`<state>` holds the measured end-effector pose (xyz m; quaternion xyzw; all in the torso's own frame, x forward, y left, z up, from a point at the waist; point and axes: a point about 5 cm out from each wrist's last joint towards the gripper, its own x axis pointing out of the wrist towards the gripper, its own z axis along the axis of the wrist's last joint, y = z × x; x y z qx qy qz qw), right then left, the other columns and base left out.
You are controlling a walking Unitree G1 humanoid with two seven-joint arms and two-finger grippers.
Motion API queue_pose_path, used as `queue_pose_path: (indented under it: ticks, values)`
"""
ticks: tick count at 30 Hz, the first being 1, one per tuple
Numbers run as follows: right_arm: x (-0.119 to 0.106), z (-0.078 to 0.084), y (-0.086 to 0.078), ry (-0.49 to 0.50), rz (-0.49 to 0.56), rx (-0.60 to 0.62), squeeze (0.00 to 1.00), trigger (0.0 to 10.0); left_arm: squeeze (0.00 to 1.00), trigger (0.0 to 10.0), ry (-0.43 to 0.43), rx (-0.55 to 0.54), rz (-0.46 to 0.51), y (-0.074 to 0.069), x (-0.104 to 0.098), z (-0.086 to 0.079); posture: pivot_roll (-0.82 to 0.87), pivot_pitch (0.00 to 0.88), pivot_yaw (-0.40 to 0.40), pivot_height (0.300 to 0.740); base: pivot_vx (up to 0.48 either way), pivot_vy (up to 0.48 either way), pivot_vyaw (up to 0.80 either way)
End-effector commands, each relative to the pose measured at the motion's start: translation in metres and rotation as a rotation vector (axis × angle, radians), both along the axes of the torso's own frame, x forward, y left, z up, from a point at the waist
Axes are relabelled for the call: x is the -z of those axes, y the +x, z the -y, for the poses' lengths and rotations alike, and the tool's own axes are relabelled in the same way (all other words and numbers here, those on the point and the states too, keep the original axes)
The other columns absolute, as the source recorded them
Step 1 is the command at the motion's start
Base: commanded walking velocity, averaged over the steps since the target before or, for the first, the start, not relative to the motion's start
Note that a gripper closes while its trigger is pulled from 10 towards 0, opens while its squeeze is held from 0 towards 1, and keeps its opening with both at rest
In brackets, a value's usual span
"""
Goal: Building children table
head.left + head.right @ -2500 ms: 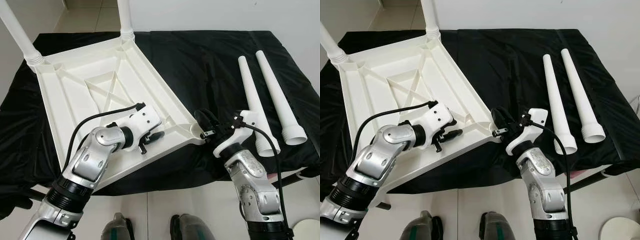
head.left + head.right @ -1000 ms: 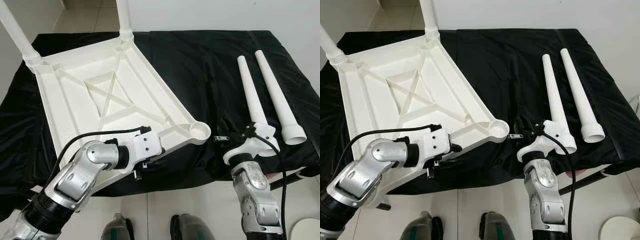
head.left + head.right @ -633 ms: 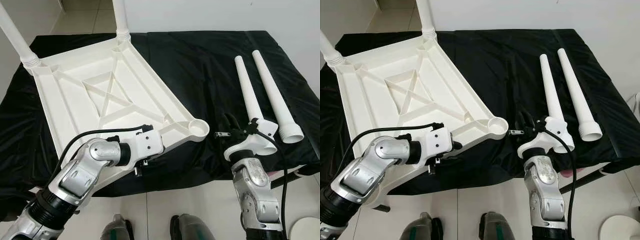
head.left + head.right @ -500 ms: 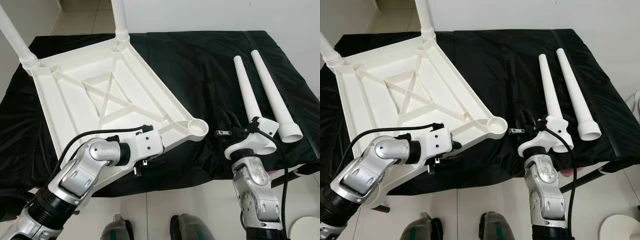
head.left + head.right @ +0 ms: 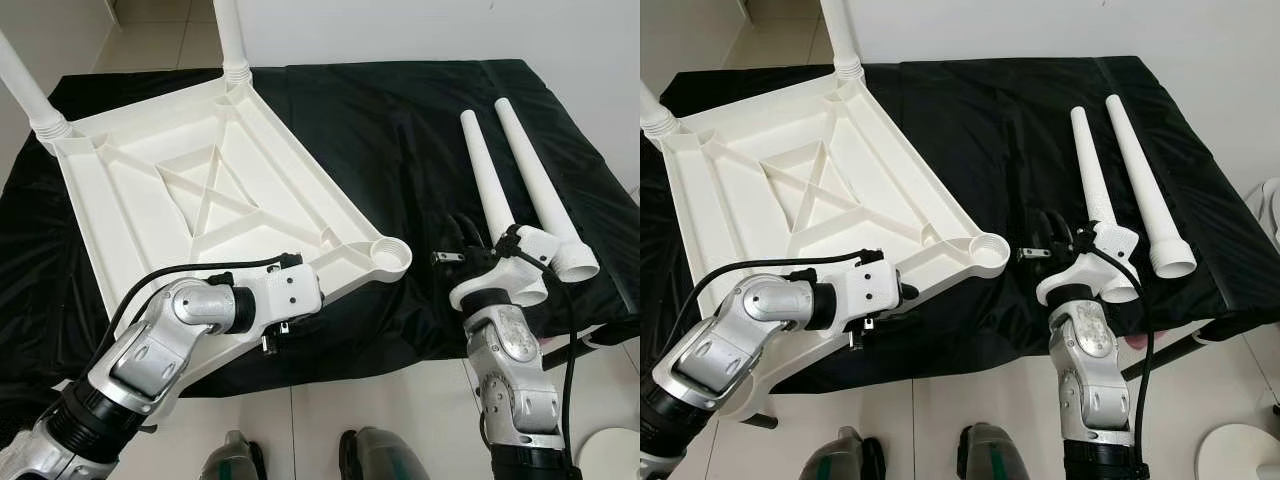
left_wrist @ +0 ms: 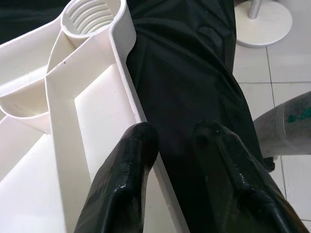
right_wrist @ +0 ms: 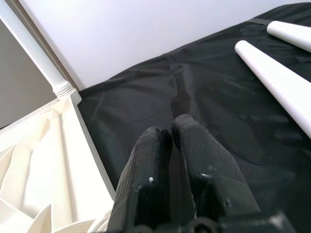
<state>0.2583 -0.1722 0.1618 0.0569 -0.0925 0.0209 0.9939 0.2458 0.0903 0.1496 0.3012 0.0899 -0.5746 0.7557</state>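
Note:
The white plastic tabletop (image 5: 200,190) lies upside down on a black cloth. Two white legs (image 5: 228,30) stand screwed into its far corners. Its near right corner has an empty threaded socket (image 5: 388,255). Two loose legs (image 5: 485,180) lie side by side on the cloth at the right. My left gripper (image 6: 176,133) is open at the tabletop's near rim (image 6: 126,63), one finger inside the rim and one outside over the cloth. My right gripper (image 7: 170,131) is shut on nothing, low over the cloth between the socket corner and the loose legs.
The black cloth (image 5: 380,120) covers a table whose front edge runs just before my arms. Beyond that edge lies tiled floor, with a white round base (image 5: 615,450) at the right and my feet (image 5: 240,460) below.
The left gripper came off the tabletop's inside and down to its near rim. The right gripper drew away from the socket corner, to the right beside the loose legs. The camera has shifted slightly.

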Motion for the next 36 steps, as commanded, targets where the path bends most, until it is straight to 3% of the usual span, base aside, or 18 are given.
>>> queue_pose_path:
  ticks: [1,3,5,6,8,9,13,15,17,20,24,26,31,33,36]
  values:
    - [0.002,0.002,0.002,-0.001,-0.004,0.011,0.0,10.0,0.0,10.0,-0.004,-0.077,-0.039,0.003,0.003,-0.009,-0.17,0.074,0.031,0.74,0.0,0.0,0.0]
    - [0.002,0.003,0.003,-0.004,-0.001,0.014,0.0,10.0,0.0,10.0,-0.033,-0.065,-0.042,0.002,-0.001,-0.006,-0.17,0.074,0.031,0.74,0.0,0.0,0.0]
    - [0.0,0.005,0.008,-0.008,0.012,0.025,0.0,10.0,0.0,10.0,-0.186,-0.039,-0.025,0.001,-0.021,0.008,-0.17,0.068,0.032,0.74,0.0,0.0,0.0]
    - [0.0,0.005,0.008,-0.008,0.012,0.025,0.0,10.0,0.0,10.0,-0.186,-0.039,-0.025,0.001,-0.021,0.008,-0.17,0.068,0.032,0.74,0.0,0.0,0.0]
    - [0.001,0.007,0.014,0.003,0.016,0.044,0.0,10.0,0.0,10.0,-0.33,-0.047,0.003,0.003,-0.04,0.018,-0.18,0.061,0.034,0.74,0.0,0.0,0.0]
    - [0.001,0.007,0.014,0.003,0.016,0.044,0.0,10.0,0.0,10.0,-0.33,-0.047,0.003,0.003,-0.04,0.018,-0.18,0.061,0.034,0.74,0.0,0.0,0.0]
    - [0.003,0.006,0.024,0.007,0.009,0.093,0.0,10.0,0.0,10.0,-0.526,-0.087,0.04,0.006,-0.067,0.033,-0.17,0.055,0.029,0.74,0.0,0.0,0.0]
    - [0.004,0.007,0.029,-0.002,-0.008,0.122,0.0,10.0,0.0,10.0,-0.572,-0.1,0.053,0.007,-0.073,0.038,-0.17,0.055,0.026,0.74,0.0,0.0,0.0]
    - [0.005,0.009,0.031,-0.004,-0.024,0.148,0.0,10.0,0.0,10.0,-0.583,-0.114,0.049,0.008,-0.074,0.039,-0.17,0.055,0.026,0.74,0.0,0.0,0.0]
    - [0.005,0.023,0.046,-0.038,-0.08,0.281,0.0,10.0,0.0,10.0,-0.593,-0.217,0.029,0.018,-0.072,0.048,-0.16,0.062,0.021,0.74,0.0,0.0,0.0]
    - [0.003,0.03,0.052,-0.05,-0.092,0.342,0.0,10.0,0.0,10.0,-0.588,-0.249,0.026,0.023,-0.071,0.051,-0.16,0.063,0.021,0.74,0.0,0.0,0.0]
    - [-0.003,0.039,0.061,-0.064,-0.114,0.455,0.0,10.0,0.0,10.0,-0.562,-0.301,-0.001,0.03,-0.067,0.052,-0.16,0.071,0.024,0.74,0.0,0.0,0.0]
    - [-0.011,0.048,0.068,-0.092,-0.122,0.574,0.0,10.0,0.0,10.0,-0.57,-0.305,0.006,0.032,-0.07,0.054,-0.16,0.076,0.026,0.74,0.0,0.0,0.0]
    - [-0.008,0.057,0.068,-0.048,-0.165,0.667,0.0,10.0,0.0,10.0,-0.57,-0.296,0.019,0.032,-0.071,0.056,-0.16,0.078,0.026,0.74,0.0,0.0,0.0]
    - [-0.007,0.06,0.068,-0.013,-0.19,0.702,0.0,10.0,0.0,10.0,-0.571,-0.294,0.016,0.031,-0.071,0.056,-0.16,0.078,0.026,0.74,0.0,0.0,0.0]
